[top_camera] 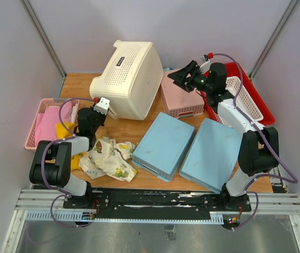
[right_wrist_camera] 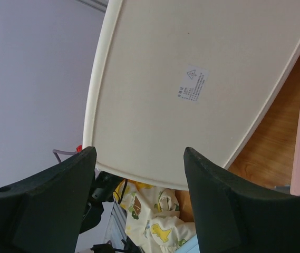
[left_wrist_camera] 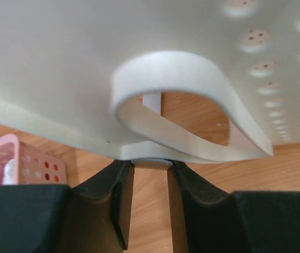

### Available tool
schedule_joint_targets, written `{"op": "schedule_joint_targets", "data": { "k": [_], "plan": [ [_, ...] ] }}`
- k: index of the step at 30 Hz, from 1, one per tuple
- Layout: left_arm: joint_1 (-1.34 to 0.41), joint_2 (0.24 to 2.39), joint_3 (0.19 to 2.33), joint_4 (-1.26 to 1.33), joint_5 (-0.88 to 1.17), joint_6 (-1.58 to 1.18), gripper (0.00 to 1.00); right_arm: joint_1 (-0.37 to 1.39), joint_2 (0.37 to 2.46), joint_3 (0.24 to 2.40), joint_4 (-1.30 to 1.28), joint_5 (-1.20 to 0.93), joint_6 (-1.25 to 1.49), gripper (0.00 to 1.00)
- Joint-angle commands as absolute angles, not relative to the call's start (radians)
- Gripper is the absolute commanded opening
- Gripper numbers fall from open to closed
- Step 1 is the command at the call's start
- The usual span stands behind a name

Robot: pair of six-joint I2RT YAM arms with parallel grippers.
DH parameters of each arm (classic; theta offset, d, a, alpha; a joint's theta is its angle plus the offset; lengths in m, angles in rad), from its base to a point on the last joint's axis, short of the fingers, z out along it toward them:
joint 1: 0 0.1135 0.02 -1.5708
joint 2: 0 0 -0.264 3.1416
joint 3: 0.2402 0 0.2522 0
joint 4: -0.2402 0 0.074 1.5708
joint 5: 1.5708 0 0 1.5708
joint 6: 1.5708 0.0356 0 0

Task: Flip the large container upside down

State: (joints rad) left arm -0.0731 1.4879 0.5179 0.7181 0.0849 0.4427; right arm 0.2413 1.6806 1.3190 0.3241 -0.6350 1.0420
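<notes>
The large container [top_camera: 131, 79] is a cream tub lying tilted on its side at the back of the table, with its perforated wall up and its opening toward the left. My left gripper [top_camera: 103, 104] is at its lower-left rim. In the left wrist view the jaws [left_wrist_camera: 151, 166] are narrowly set on a grey edge of the rim, under the handle loop [left_wrist_camera: 192, 105]. My right gripper [top_camera: 180, 76] is open, just right of the tub. In the right wrist view [right_wrist_camera: 139, 153] it faces the tub's smooth base [right_wrist_camera: 192, 79] and its label, without touching.
An overturned pink basket [top_camera: 182, 97] lies right of the tub. Two overturned blue baskets [top_camera: 163, 145] [top_camera: 213, 153] lie in front. A red tray [top_camera: 260, 105] holds a white lattice basket [top_camera: 243, 97] at the right. A pink basket [top_camera: 40, 124] and a dinosaur-print cloth [top_camera: 110, 158] are at the left.
</notes>
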Motion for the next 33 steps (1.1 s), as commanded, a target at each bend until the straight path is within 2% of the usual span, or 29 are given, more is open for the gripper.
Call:
{"op": "schedule_joint_targets", "data": {
  "k": [1,6,8,11,18,22,26,33],
  "plan": [
    [-0.072,1.443,0.521,0.763,0.207,0.318,0.21,0.223,1.655,1.327,0.311,-0.624,1.006,0.69],
    [-0.062,1.404,0.574,0.617,0.250,0.160,0.21,0.222,1.649,1.334,0.307,-0.622,1.000,0.69],
    [-0.031,1.396,0.594,0.587,0.286,0.025,0.24,0.223,1.648,1.335,0.303,-0.619,0.995,0.69],
    [0.014,1.406,0.593,0.614,0.346,-0.184,0.33,0.224,1.650,1.336,0.307,-0.619,0.998,0.69],
    [0.057,1.465,0.567,0.686,0.393,-0.552,0.36,0.279,1.671,1.345,0.277,-0.620,0.964,0.69],
    [0.077,1.491,0.575,0.632,0.399,-0.731,0.51,0.333,1.703,1.352,0.263,-0.611,0.946,0.69],
    [0.092,1.469,0.562,0.604,0.387,-0.851,0.55,0.365,1.734,1.382,0.217,-0.601,0.913,0.69],
    [0.092,1.397,0.592,0.389,0.309,-0.922,0.86,0.432,1.815,1.521,0.047,-0.567,0.806,0.69]
  ]
}}
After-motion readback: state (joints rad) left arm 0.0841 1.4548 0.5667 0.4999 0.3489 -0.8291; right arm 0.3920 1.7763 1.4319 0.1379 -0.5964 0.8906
